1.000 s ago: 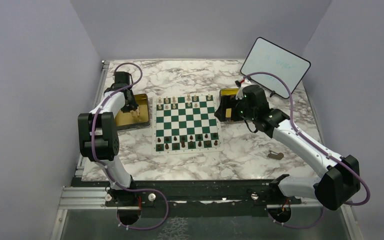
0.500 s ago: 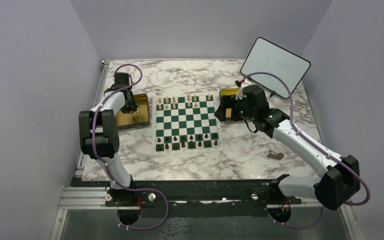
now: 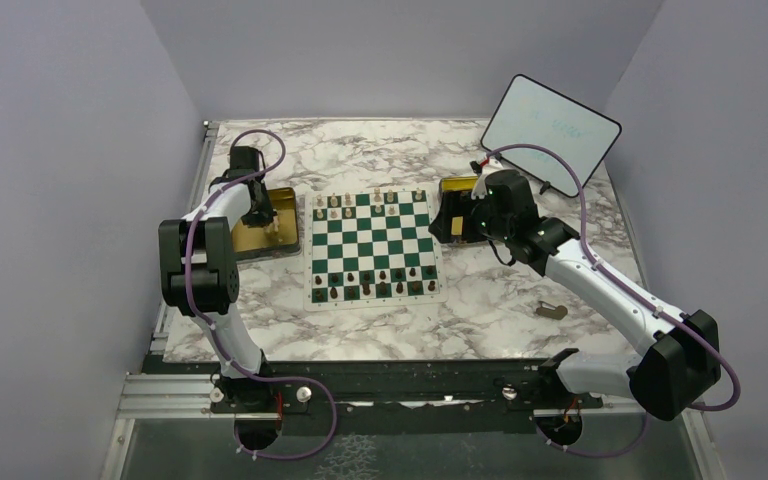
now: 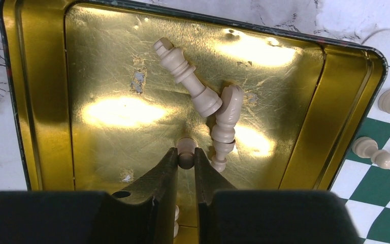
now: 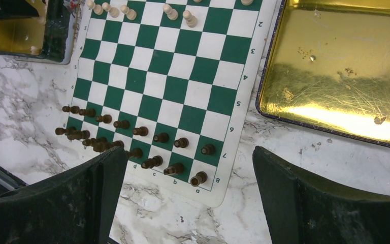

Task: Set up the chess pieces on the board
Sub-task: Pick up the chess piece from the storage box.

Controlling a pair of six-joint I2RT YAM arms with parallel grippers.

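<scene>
Dark side looks done: the dark pieces (image 3: 375, 282) fill the two rows at the near edge of the board (image 3: 373, 248), and the right tray (image 5: 335, 66), just right of the board, holds no pieces. The light side is partial. The cream pieces (image 3: 348, 205) stand in the two far rows with several gaps, mostly toward the board's right half; exact count not readable. More remain in the left tray (image 4: 45, 101), just left of the board's far corner: a tall king-like piece (image 4: 188, 84) and a knight (image 4: 226, 119) lie on their sides, touching. The left gripper (image 4: 186, 151) is down in that tray, jaws nearly together and pinching a cream pawn (image 4: 185, 158). The right gripper (image 5: 188, 155) hovers over the board's right edge, jaws wide apart, holding nothing. Judgement: past halfway; cream placements remain.
</scene>
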